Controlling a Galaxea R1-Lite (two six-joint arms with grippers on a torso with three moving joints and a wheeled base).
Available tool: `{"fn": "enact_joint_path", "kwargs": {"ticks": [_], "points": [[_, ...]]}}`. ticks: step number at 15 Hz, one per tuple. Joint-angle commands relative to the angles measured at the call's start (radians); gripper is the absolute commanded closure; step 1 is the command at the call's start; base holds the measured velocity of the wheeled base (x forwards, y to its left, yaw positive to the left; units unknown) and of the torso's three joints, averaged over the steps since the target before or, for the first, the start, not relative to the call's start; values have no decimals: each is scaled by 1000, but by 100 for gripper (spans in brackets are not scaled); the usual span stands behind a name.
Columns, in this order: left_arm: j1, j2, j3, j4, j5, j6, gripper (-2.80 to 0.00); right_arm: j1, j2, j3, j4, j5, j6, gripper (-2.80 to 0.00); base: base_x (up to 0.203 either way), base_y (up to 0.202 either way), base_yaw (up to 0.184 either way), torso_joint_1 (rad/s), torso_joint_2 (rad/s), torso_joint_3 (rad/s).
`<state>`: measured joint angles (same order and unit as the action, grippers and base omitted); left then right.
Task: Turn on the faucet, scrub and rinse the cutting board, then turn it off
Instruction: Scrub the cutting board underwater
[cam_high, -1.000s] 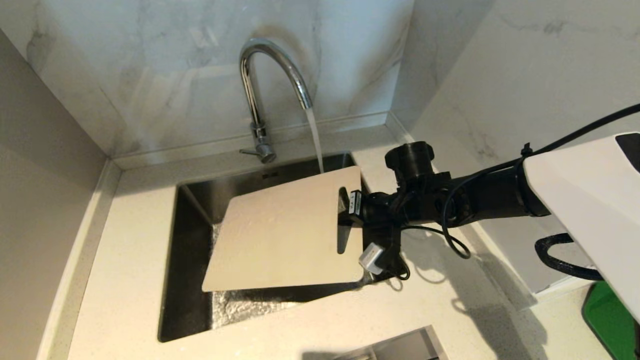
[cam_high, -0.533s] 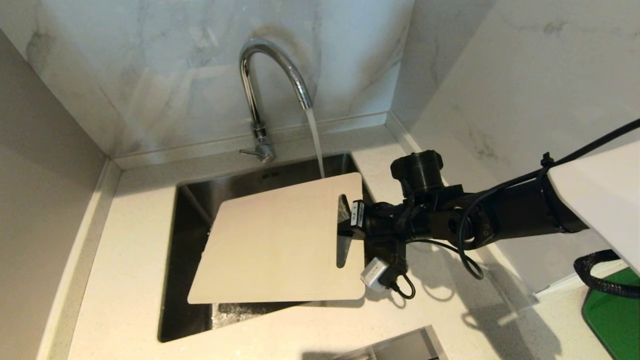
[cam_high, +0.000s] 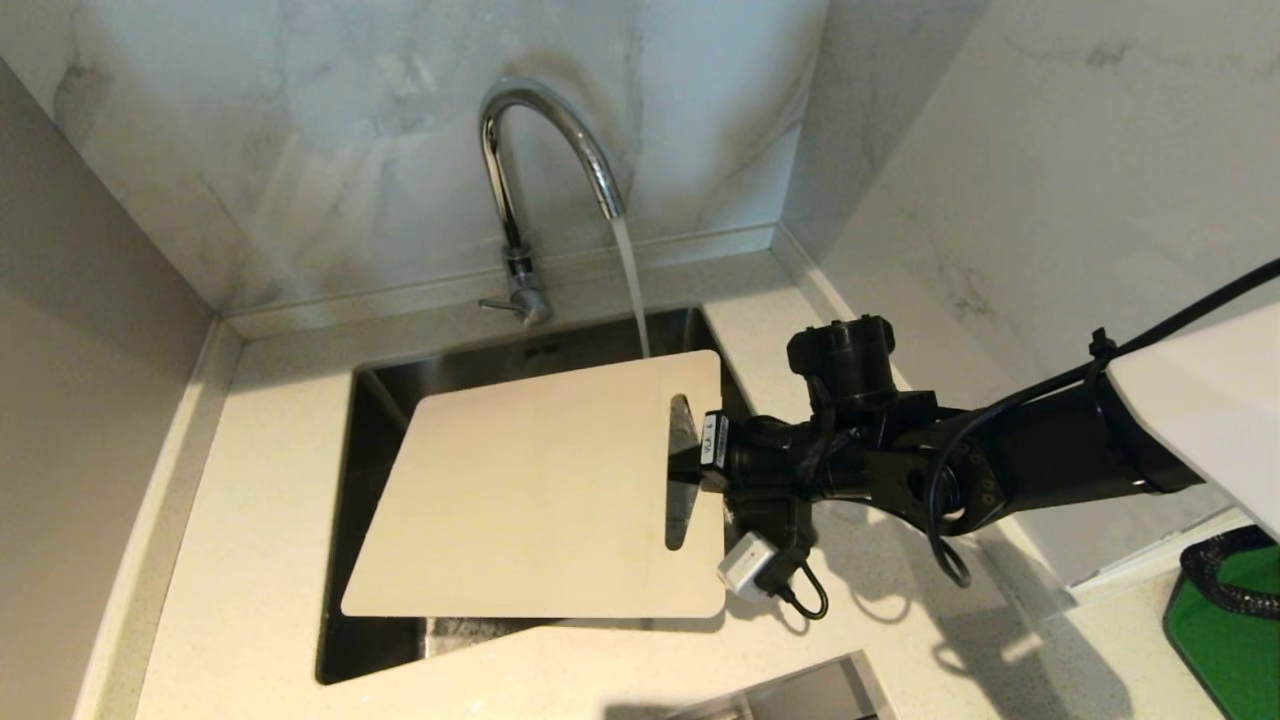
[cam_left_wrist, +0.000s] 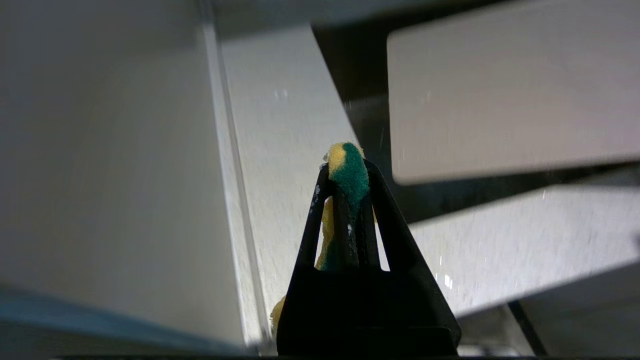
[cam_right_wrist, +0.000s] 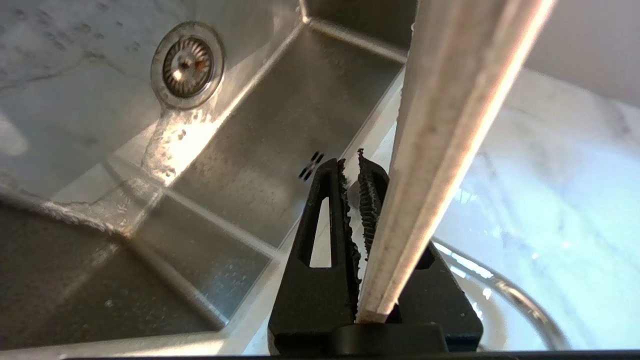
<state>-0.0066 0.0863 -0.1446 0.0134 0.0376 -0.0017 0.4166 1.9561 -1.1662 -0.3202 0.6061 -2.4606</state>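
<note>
A thin beige cutting board (cam_high: 530, 495) with rounded corners and a handle slot is hanging mid-frame over the sink (cam_high: 372, 440), the right gripper (cam_high: 690, 462) clamping its handle end while the left gripper (cam_left_wrist: 345, 175) is squeezing a green-and-yellow sponge (cam_left_wrist: 350, 170).

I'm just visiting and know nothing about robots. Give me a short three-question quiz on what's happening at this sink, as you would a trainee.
1. True or false: water is running from the faucet.
2. What does the left gripper hold? A) a brush B) a green-and-yellow sponge C) nothing
3. Fill in: the right gripper grips the cutting board at its ____ end, holding it over the sink.

Key: 1. True: a stream falls from the spout behind the board's far edge. 2. B: the sponge is pinched between its fingers. 3. Handle: the end with the cut-out slot.
</note>
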Motion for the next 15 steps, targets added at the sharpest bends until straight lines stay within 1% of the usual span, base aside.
{"fn": "enact_joint_path", "kwargs": {"ticks": [1,3,6,8,10,12,13,14,15], "points": [[-12,164,-202,-2,16,0,0,11,-23,11,-1,3,-14,0,0,0,0,0,0,0],[-17,309,-387,1,29,1,0,14,-45,34,-1,3,-14,0,0,0,0,0,0,0],[-19,508,-582,4,35,2,0,14,-63,42,0,3,-11,0,0,0,0,0,0,0],[-17,636,-749,13,37,4,0,20,-65,45,0,3,-3,0,0,0,0,0,0,0],[-7,745,-951,84,39,9,0,21,-69,51,0,4,1,0,0,0,0,0,0,0],[5,865,-1135,211,40,11,0,21,-74,53,0,4,3,0,0,0,0,0,0,0],[8,921,-1194,272,38,6,0,21,-79,54,0,4,3,0,0,0,0,0,0,0],[5,968,-1226,319,35,-13,0,21,-80,60,0,4,3,0,0,0,0,0,0,0],[-28,1002,-1245,347,34,-64,0,24,-80,65,0,4,3,0,0,0,0,0,0,0]]}}
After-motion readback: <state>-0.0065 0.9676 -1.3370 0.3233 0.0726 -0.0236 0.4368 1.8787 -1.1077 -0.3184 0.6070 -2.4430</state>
